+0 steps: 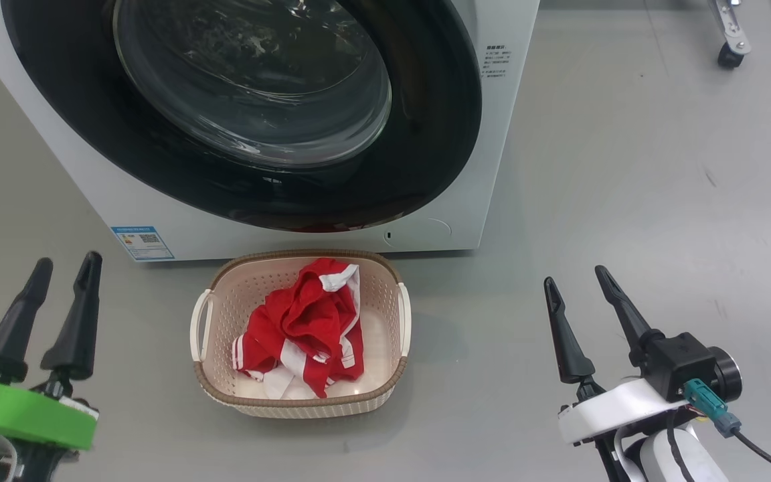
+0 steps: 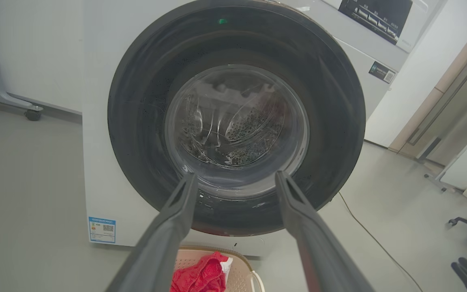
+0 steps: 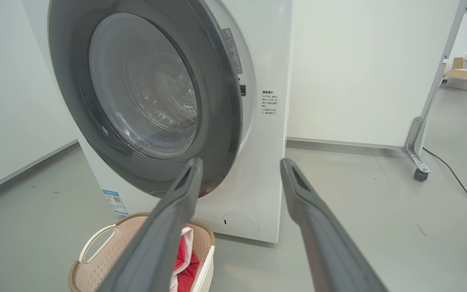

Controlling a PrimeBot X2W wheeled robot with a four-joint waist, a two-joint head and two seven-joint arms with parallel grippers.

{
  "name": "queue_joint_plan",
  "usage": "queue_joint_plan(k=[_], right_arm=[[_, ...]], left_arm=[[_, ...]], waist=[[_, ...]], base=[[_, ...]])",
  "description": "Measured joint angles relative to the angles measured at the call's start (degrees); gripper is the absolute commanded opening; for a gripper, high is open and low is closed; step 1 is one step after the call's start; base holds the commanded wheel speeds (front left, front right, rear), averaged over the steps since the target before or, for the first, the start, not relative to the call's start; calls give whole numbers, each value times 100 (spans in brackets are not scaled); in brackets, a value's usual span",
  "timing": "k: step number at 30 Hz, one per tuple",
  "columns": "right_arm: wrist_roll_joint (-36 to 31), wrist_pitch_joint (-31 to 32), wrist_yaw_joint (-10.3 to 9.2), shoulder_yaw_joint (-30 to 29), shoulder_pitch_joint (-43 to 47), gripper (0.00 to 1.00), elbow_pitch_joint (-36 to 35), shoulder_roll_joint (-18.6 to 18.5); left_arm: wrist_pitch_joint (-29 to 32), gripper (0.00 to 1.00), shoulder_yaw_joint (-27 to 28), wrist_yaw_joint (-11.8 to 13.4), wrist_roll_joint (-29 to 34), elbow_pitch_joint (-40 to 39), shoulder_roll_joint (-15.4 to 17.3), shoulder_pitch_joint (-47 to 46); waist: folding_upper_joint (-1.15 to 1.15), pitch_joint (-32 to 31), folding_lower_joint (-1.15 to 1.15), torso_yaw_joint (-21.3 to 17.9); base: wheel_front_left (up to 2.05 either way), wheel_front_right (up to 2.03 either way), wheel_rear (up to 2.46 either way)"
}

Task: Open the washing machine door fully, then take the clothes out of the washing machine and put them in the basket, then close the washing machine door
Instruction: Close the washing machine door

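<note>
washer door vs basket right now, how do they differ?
The washing machine door is round, black-rimmed with clear glass; the basket is cream, perforated, rounded-rectangular. The door is far wider than the basket. The door stands upright and looks ajar; the basket sits open-topped on the floor, holding the red clothes.

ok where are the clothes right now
Low centre of the head view: the clothes lie inside the basket, on the floor before the washing machine.

On the washing machine (image 1: 472,201), the blue sticker (image 1: 142,242) and notice (image 1: 496,61) are illegible.
</note>
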Motion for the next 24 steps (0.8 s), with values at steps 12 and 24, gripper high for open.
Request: queue_joint_plan(k=[12,24], right_arm=[[-45,0,-58,-38,404,100,9,13],[-44,0,-152,-42,795,100,38,30]], left_arm=[[-1126,100,-582,508,2720,506,-107,842],[-1519,100,-1014,1113,3355,810,-479,1223]], waist=[[0,-348,0,-94],[0,-599,0,-111]], base=[[0,0,0],[0,0,0]])
